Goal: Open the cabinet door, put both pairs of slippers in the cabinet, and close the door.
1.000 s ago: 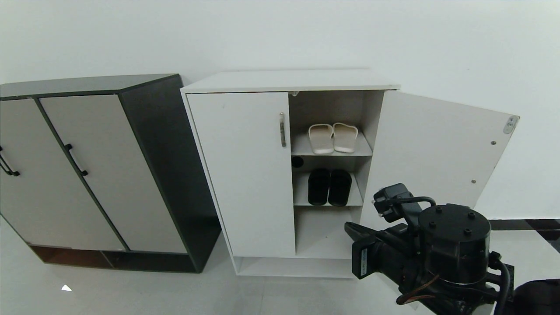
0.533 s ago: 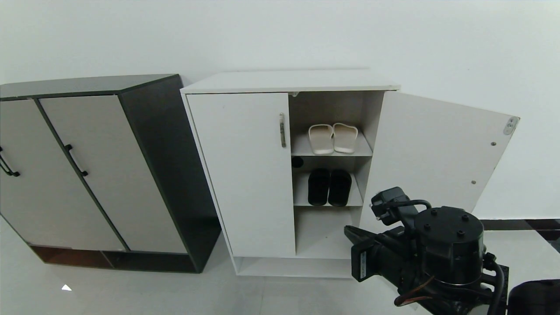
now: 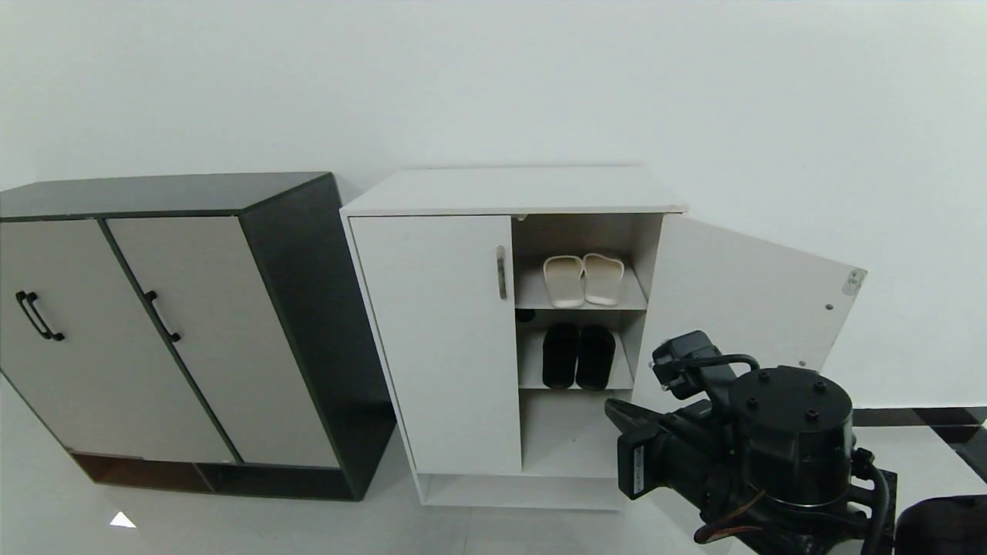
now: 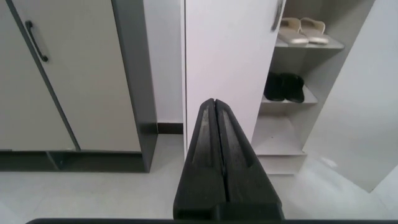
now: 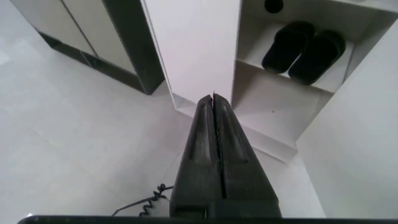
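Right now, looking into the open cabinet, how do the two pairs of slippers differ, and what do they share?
The cream slippers are pale; the black slippers are dark. The cream slippers sit on the top shelf, the black slippers on the middle shelf just below. Both pairs lie flat, side by side, inside the cabinet, whose right door stands open.

Your robot's right arm [image 3: 740,455] is matte black, with a round joint cap [image 3: 790,405] dotted with small screws, a looping black cable [image 3: 732,357], thin reddish wires [image 3: 726,527] and a pale label [image 3: 638,461], while the left pincer [image 4: 215,102] and right pincer [image 5: 214,98] are long black tapering fingers meeting along a thin seam.
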Tool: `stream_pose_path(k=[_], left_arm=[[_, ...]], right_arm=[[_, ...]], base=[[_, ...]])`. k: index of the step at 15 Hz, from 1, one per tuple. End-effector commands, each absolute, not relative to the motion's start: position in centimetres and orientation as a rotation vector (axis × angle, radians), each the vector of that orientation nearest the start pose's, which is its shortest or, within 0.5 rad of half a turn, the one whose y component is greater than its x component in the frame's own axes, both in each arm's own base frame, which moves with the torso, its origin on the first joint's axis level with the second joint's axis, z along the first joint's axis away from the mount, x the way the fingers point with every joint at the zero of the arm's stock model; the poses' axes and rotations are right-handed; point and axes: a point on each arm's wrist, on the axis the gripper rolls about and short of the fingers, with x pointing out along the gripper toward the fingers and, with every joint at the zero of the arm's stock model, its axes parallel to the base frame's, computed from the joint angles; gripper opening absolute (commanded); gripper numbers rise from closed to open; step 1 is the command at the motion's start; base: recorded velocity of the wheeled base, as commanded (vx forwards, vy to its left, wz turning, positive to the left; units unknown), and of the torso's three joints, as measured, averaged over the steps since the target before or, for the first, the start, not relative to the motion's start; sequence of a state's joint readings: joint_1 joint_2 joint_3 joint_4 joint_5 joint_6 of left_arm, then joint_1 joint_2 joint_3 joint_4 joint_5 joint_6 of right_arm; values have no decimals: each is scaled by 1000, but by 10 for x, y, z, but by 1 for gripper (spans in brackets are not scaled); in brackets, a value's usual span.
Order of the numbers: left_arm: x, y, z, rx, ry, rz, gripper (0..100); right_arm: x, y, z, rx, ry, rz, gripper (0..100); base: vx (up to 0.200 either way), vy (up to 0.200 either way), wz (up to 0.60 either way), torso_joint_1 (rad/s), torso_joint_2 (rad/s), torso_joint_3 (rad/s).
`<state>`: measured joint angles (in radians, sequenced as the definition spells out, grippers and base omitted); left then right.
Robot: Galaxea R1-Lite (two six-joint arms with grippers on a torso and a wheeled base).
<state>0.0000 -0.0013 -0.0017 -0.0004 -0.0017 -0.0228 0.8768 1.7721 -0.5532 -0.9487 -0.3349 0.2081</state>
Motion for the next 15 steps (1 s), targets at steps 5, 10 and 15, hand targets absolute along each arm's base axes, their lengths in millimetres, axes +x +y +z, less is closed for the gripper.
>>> stream_pose_path(k=[5, 10, 15], left_arm=[[-23, 0, 76, -21, -2, -2, 0], [-23, 0, 76, -21, -2, -2, 0], [-23, 0, 76, -21, -2, -2, 0]], right_arm=[[190, 217, 128, 44, 281, 511, 0], [190, 217, 129, 45, 280, 513, 0], [190, 218, 127, 42, 284, 511, 0]], base=[[0, 0, 0, 315, -487, -240], [0, 0, 0, 266, -522, -260], [0, 0, 0, 279, -554, -276]])
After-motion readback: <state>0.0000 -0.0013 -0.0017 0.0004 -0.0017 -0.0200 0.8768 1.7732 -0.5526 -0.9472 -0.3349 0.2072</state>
